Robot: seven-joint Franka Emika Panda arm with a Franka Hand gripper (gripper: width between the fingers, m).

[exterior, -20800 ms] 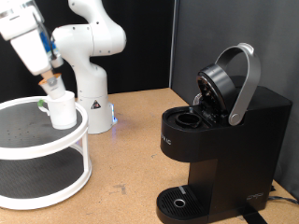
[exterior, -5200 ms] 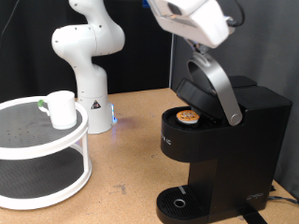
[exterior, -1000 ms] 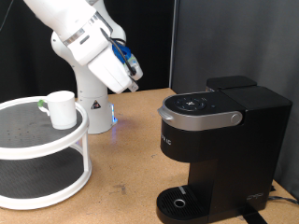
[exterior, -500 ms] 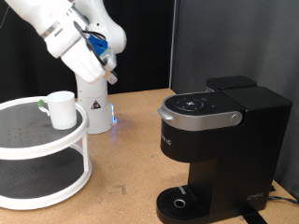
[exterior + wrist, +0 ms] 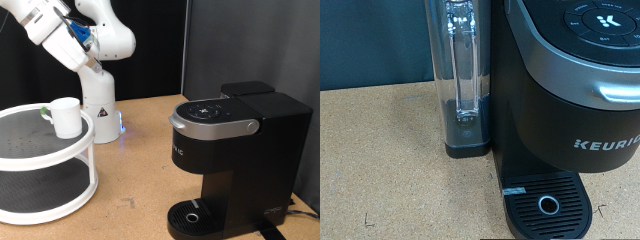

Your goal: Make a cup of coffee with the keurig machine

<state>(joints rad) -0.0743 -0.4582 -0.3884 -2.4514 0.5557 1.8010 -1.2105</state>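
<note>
While the gripper (image 5: 93, 62) hangs high in the exterior view's upper left, above and a little to the right of the cup (image 5: 66, 116), its fingers are too blurred and too small against the arm to say whether they stand wide or narrow, and nothing shows between them. The cup sits upright on the top tier of a white two-tier stand (image 5: 45, 160) at the exterior view's left, well apart from the keurig (image 5: 235, 160), which stands at the right on the wooden table (image 5: 140, 180). The keurig's lid is down, its silver handle lying flat around the button panel, and its drip tray (image 5: 192, 215) at the base is bare. The wrist view looks at the keurig (image 5: 575, 120) from the front, with its clear water tank (image 5: 463, 70) beside the body and the round drain of the drip tray (image 5: 548, 205) below the brand lettering; no fingers appear in it.
</note>
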